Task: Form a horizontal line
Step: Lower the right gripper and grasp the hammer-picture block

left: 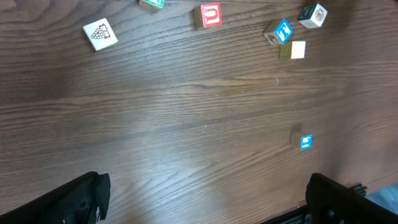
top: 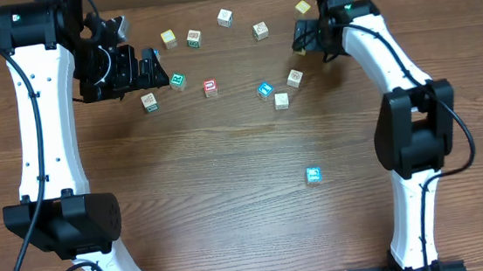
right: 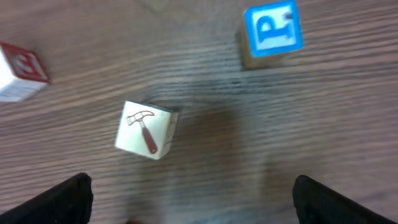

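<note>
Right gripper (right: 193, 202) fingers fill the bottom corners of its wrist view, spread wide with nothing between them. A hammer-picture cube (right: 146, 129) lies on the wooden table (right: 249, 124) ahead, clear of both fingers. Left gripper (left: 208, 199) is also spread wide and holds nothing. The row's cubes lie apart, none touching. Taking the red U cube (top: 211, 88) as the mark, the green-topped cube (top: 178, 80) lies near on its left and the blue-topped cube (top: 265, 89) farther off on its right. The yellow-topped cube (top: 169, 38) sits well up and left of the red U cube, and a lone teal-topped cube (top: 314, 175) well down and right of it.
</note>
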